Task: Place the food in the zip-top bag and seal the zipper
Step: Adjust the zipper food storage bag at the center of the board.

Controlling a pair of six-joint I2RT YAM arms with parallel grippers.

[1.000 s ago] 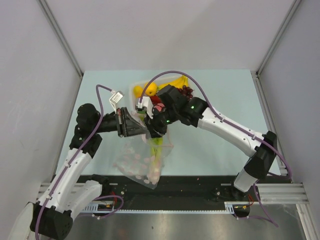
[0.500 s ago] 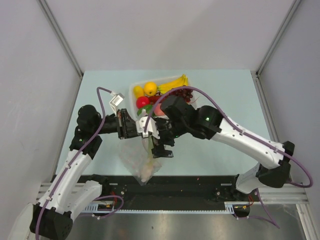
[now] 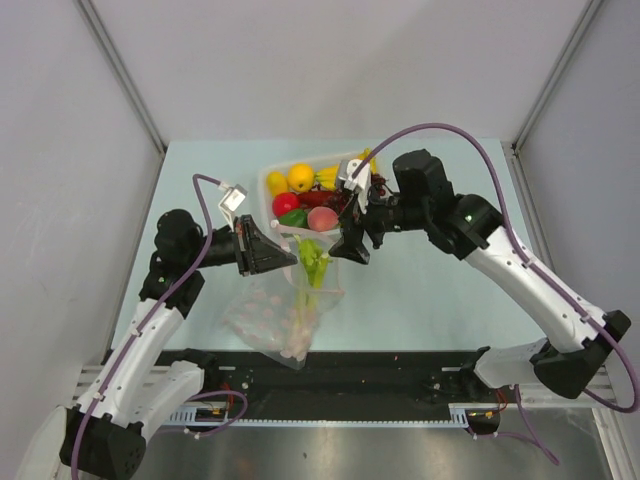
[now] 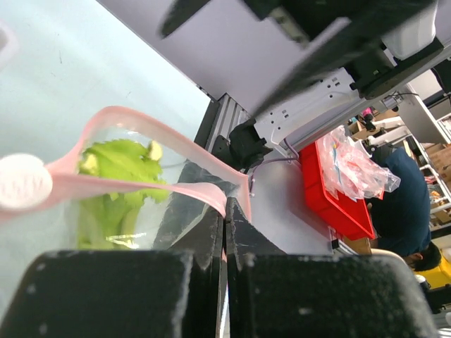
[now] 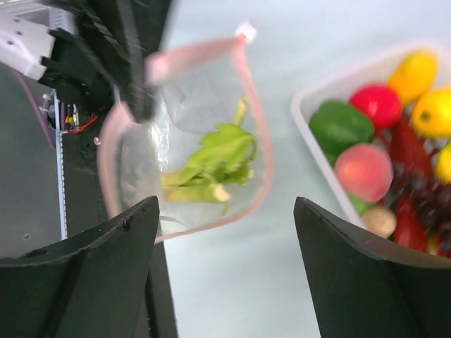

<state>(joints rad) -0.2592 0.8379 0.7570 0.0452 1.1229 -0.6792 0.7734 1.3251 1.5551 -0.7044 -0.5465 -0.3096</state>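
Zip-top bag [image 3: 283,322] pinched by left end effector [image 3: 291,258] pointing rightward

Pale green table [image 3: 440,290], grey walls [image 3: 330,70]

Nothing on the zip-top bag [image 3: 262,320] or elsewhere is legible.

Green leafy stalk [image 5: 218,155], pink zipper [image 4: 120,184], clear bag [image 5: 190,105]
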